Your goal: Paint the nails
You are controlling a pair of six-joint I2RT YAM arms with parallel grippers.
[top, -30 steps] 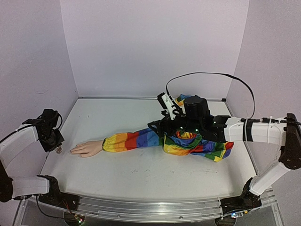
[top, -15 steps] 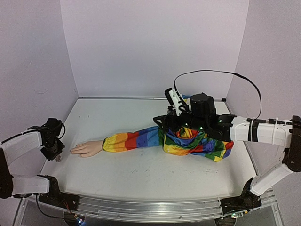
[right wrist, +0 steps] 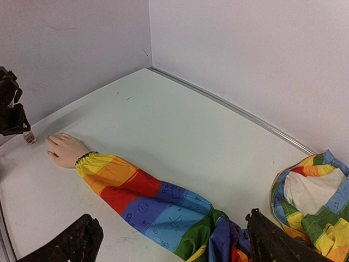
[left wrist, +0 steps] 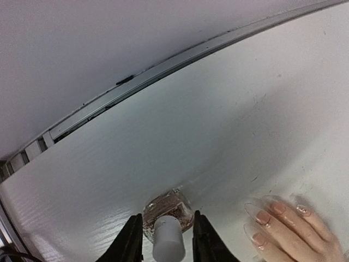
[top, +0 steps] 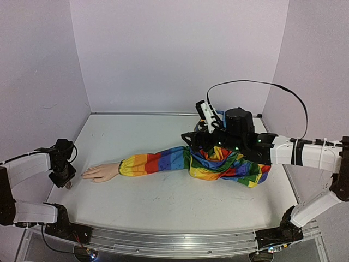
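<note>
Right gripper pulled back toward 3 o'clock, jaws spread wide over rainbow sleeve. Left gripper dropped lower and straddles white cap of glass bottle; can't tell if pinching. Bottle at 9 o'clock of mannequin hand, nails near it, apart.

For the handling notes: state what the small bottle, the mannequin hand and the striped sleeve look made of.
The bottle looks like clear glossy glass, see-through with glints; its cap white, matte, probably plastic. The mannequin hand is smooth and skin-coloured, likely plastic or silicone; the nails look glossy, translucent. The sleeve is thin printed fabric, creased and gathered at the cuff.
</note>
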